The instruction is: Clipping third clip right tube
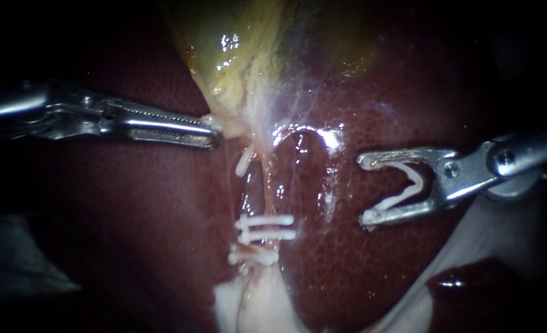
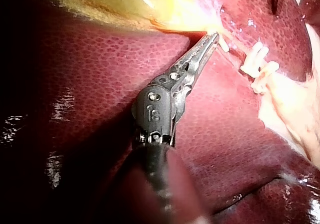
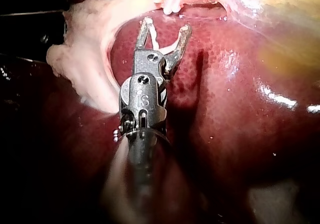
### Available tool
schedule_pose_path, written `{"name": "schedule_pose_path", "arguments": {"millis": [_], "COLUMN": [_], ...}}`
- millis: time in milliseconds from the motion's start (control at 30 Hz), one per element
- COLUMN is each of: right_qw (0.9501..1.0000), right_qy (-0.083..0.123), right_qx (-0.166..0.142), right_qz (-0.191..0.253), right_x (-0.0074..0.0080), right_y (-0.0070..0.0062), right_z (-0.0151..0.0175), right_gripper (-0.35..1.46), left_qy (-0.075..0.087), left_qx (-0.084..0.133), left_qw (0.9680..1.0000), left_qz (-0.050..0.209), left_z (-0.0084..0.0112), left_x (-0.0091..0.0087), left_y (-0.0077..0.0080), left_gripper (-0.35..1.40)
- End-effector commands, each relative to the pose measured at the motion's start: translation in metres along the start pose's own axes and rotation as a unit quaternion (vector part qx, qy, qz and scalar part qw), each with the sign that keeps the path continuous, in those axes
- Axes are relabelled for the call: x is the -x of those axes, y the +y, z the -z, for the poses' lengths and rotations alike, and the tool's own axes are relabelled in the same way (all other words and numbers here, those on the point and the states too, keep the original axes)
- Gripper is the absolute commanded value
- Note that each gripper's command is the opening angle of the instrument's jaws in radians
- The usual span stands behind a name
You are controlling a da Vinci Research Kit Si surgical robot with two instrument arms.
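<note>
Several white clips [image 1: 266,227] cross the tube [image 1: 256,191]. The right instrument [image 1: 364,189], jaws wide and holding a fresh clip [image 1: 399,197], hangs well apart from it, that clip not yet placed. The left instrument [image 1: 214,132] pinches tissue [image 1: 227,126] by the gallbladder [image 1: 224,49].

My left instrument [image 1: 214,134] comes in from 9 o'clock with its jaws pinched on some pale tissue [image 1: 222,125], and my right instrument [image 1: 364,189] comes in from 3 o'clock, jaws wide, holding a white clip [image 1: 403,193].

White V-shaped clip [image 1: 403,188], open, well apart from pale upright tube [image 1: 256,194] bearing white clips [image 1: 265,227] crosswise
</note>
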Motion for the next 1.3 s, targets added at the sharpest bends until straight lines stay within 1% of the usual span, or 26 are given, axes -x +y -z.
{"name": "schedule_pose_path", "arguments": {"millis": [33, 133, 200, 300, 333, 433, 567, 633, 733, 800, 833, 900, 1067, 1200, 1300], "right_qw": [1.0000, 1.0000, 1.0000, 1.0000, 1.0000, 1.0000, 0.9998, 0.9996, 0.9987, 0.9962, 0.9954, 0.9932, 0.9888, 0.9857, 0.9842], "right_qy": [0.000, 0.001, 0.001, 0.001, 0.001, 0.000, 0.010, 0.014, 0.019, 0.030, 0.034, 0.040, 0.041, 0.046, 0.047], "right_qx": [0.000, -0.001, -0.001, -0.004, -0.004, -0.006, -0.014, -0.017, -0.016, -0.017, -0.016, -0.017, -0.014, -0.005, -0.001], "right_qz": [0.000, 0.000, 0.000, 0.000, 0.000, 0.000, -0.001, -0.016, -0.045, -0.080, -0.089, -0.108, -0.143, -0.162, -0.170], "right_x": [0.0001, 0.0001, 0.0001, 0.0000, 0.0000, -0.0001, -0.0004, -0.0005, -0.0007, -0.0006, -0.0006, -0.0004, 0.0005, 0.0014, 0.0021], "right_y": [0.0000, 0.0000, 0.0000, 0.0000, 0.0000, 0.0000, 0.0001, 0.0001, 0.0003, 0.0004, 0.0005, 0.0008, 0.0017, 0.0030, 0.0040], "right_z": [0.0000, 0.0000, 0.0000, -0.0001, -0.0001, -0.0002, -0.0012, -0.0021, -0.0040, -0.0054, -0.0061, -0.0077, -0.0115, -0.0145, -0.0160], "right_gripper": [0.50, 0.50, 0.50, 0.50, 0.50, 0.50, 0.50, 0.50, 0.50, 0.50, 0.50, 0.50, 0.50, 0.50, 0.50], "left_qy": [0.000, -0.001, -0.002, 0.008, 0.009, 0.013, 0.013, 0.013, 0.013, 0.013, 0.013, 0.013, 0.013, 0.013, 0.013], "left_qx": [0.001, 0.007, 0.002, -0.004, -0.005, -0.009, -0.010, -0.011, -0.011, -0.011, -0.011, -0.012, -0.015, -0.014, -0.014], "left_qw": [1.0000, 1.0000, 1.0000, 0.9999, 0.9999, 0.9998, 0.9998, 0.9998, 0.9998, 0.9998, 0.9998, 0.9998, 0.9998, 0.9998, 0.9998], "left_qz": [0.000, 0.003, 0.005, 0.013, 0.011, 0.010, 0.010, 0.009, 0.009, 0.010, 0.010, 0.010, 0.010, 0.010, 0.010], "left_z": [0.0003, 0.0019, 0.0036, 0.0059, 0.0065, 0.0077, 0.0075, 0.0073, 0.0072, 0.0072, 0.0072, 0.0072, 0.0070, 0.0069, 0.0068], "left_x": [-0.0002, -0.0011, -0.0021, -0.0033, -0.0036, -0.0041, -0.0039, -0.0039, -0.0039, -0.0039, -0.0039, -0.0039, -0.0039, -0.0039, -0.0039], "left_y": [0.0001, 0.0004, 0.0006, 0.0007, 0.0006, 0.0006, 0.0007, 0.0007, 0.0008, 0.0009, 0.0010, 0.0011, 0.0014, 0.0015, 0.0016], "left_gripper": [-0.35, -0.35, -0.35, -0.35, -0.35, -0.35, -0.35, -0.35, -0.35, -0.35, -0.35, -0.35, -0.35, -0.35, -0.35]}}
